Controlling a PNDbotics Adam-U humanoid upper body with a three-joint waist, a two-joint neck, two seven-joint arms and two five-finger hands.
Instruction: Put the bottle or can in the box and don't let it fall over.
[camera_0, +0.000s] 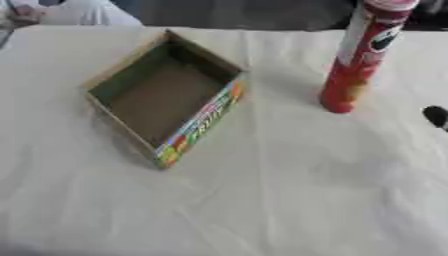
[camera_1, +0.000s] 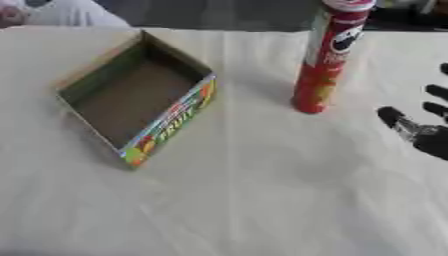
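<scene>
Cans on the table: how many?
1. The red can stands upright on the white table, right of the open box, beside the right hand. Nothing hidden.

You're looking down on a surface (camera_0: 289, 200) under a pale, creased cloth (camera_1: 262, 210) that covers nearly the whole view. Along the far edge you see a dark strip (camera_0: 245, 12), and in the upper left corner something white (camera_0: 83, 12) you can't make out.
</scene>
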